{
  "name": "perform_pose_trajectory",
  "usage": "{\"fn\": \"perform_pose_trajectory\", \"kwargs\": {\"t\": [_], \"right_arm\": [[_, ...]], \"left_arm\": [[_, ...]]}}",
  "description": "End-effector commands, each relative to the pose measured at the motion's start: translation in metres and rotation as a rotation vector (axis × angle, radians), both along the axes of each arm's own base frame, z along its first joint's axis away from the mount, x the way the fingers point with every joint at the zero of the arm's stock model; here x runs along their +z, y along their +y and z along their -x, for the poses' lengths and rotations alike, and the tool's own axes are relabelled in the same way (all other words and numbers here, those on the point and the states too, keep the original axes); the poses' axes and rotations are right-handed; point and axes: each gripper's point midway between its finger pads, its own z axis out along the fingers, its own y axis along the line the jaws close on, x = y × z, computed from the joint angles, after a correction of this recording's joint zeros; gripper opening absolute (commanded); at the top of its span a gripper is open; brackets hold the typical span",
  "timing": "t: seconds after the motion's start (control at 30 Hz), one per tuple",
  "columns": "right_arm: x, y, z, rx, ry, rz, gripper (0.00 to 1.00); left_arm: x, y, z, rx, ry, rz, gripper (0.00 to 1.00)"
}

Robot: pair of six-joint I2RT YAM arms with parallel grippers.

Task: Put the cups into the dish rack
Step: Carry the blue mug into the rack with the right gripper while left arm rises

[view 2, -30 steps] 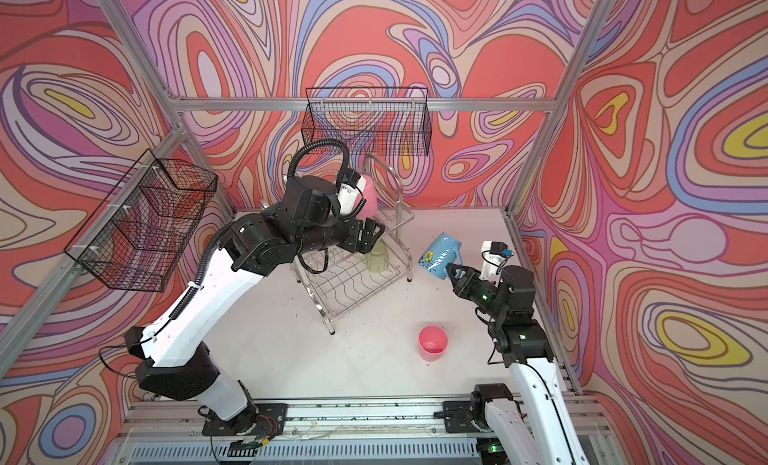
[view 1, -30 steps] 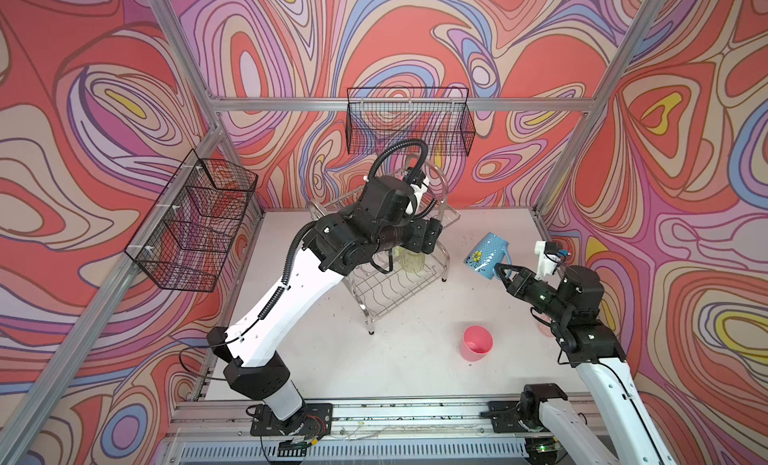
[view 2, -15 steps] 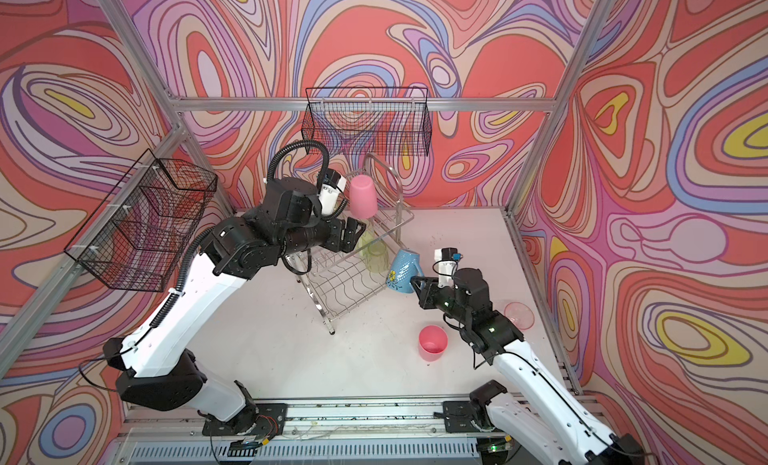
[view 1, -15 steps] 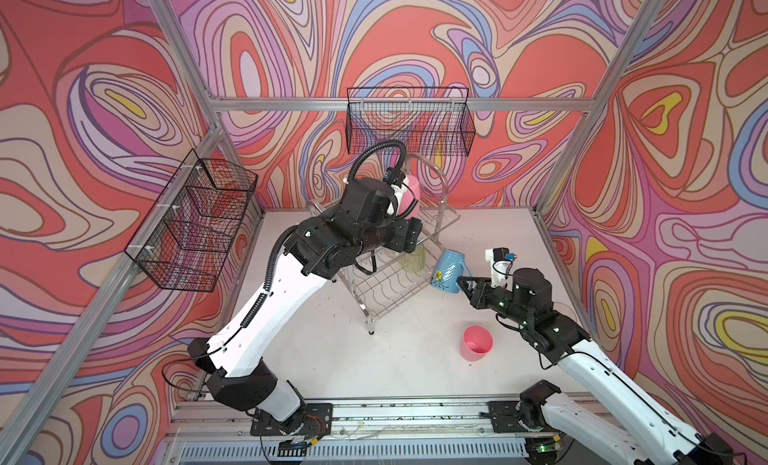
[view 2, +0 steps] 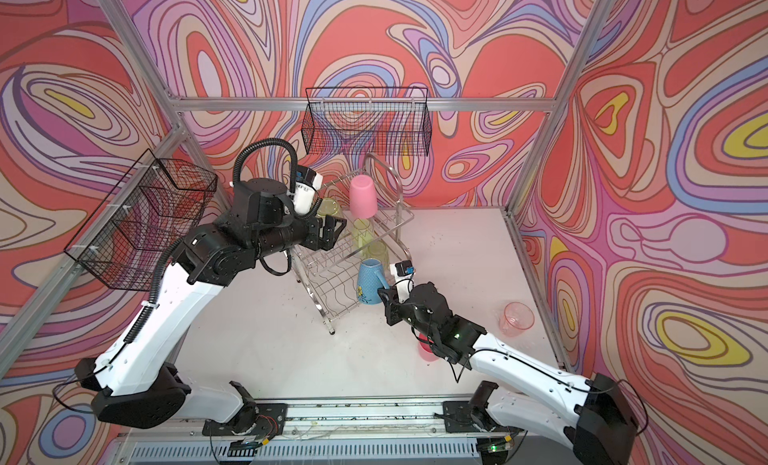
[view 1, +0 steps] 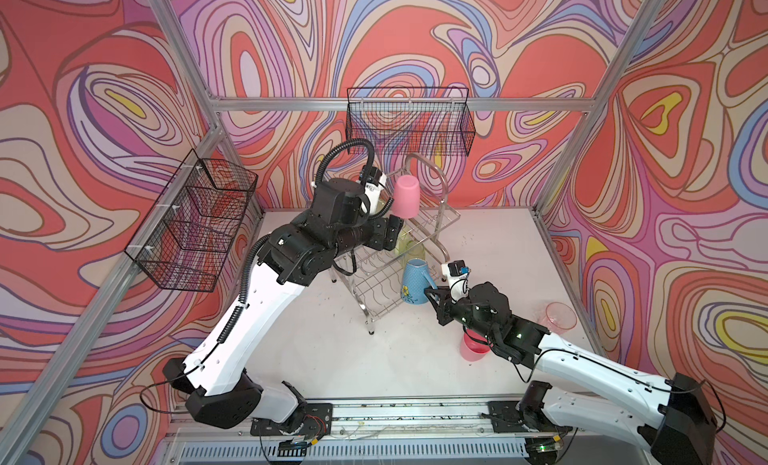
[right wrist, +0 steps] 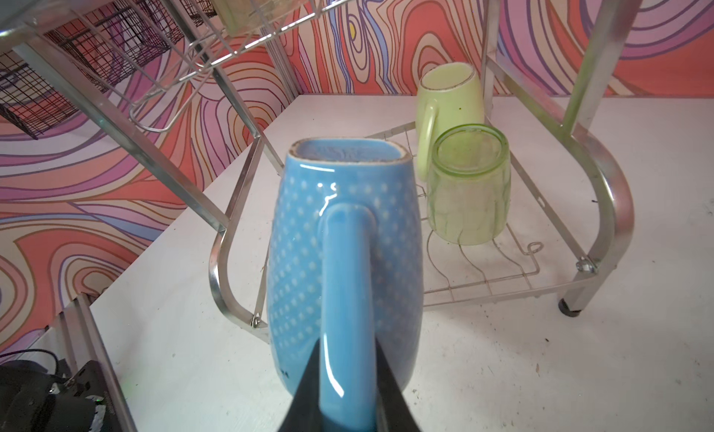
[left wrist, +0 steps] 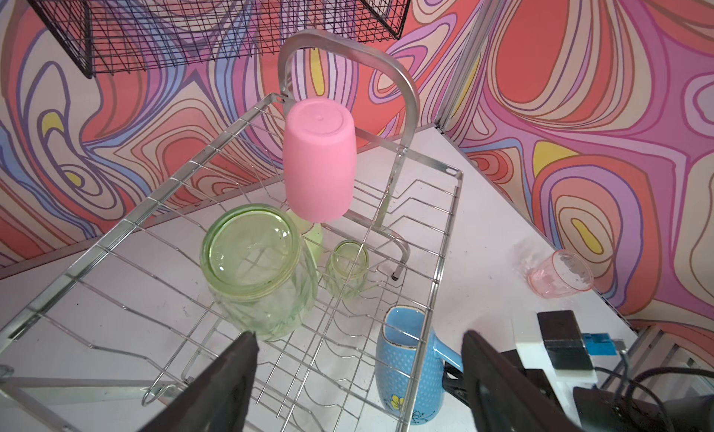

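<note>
In both top views the right gripper (view 1: 430,293) is clamped on the handle of the upturned blue mug (view 1: 415,282) at the near end of the dish rack (view 1: 380,276). The left gripper (view 2: 332,231) hangs wide open by the upper tier. A pink tumbler (view 1: 406,196) sits inverted there.

The left wrist view adds an upper green cup (left wrist: 255,279), base up.

The right wrist view shows the pale-green mug (right wrist: 450,101) and lower green cup (right wrist: 467,186) on the bottom tier.

On the speckled white table (view 1: 316,325) stand a second pink tumbler (view 1: 471,352) and a clear pinkish cup (view 1: 559,317). Black wire baskets (view 1: 195,226) hang on swirl-patterned walls.
</note>
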Motion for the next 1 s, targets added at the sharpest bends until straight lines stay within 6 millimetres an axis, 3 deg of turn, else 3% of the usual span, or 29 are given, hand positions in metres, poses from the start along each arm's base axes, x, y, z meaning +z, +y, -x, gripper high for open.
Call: {"fn": "perform_pose_trajectory", "kwargs": {"t": [0.0, 0.17, 0.47, 0.97], "right_arm": [[0.028, 0.001, -0.014, -0.056, -0.148, -0.082, 0.00], [0.011, 0.012, -0.013, -0.040, -0.196, -0.096, 0.00], [0.003, 0.047, -0.012, -0.020, -0.267, -0.080, 0.00], [-0.015, 0.093, -0.043, -0.103, -0.418, -0.030, 0.00]], "left_arm": [[0.008, 0.001, 0.000, -0.017, -0.042, 0.015, 0.85], [0.003, 0.004, 0.001, -0.017, -0.045, 0.009, 0.85], [0.002, 0.013, 0.004, -0.006, -0.078, 0.013, 0.85], [-0.004, 0.021, 0.005, -0.008, -0.136, 0.010, 0.85]]}}
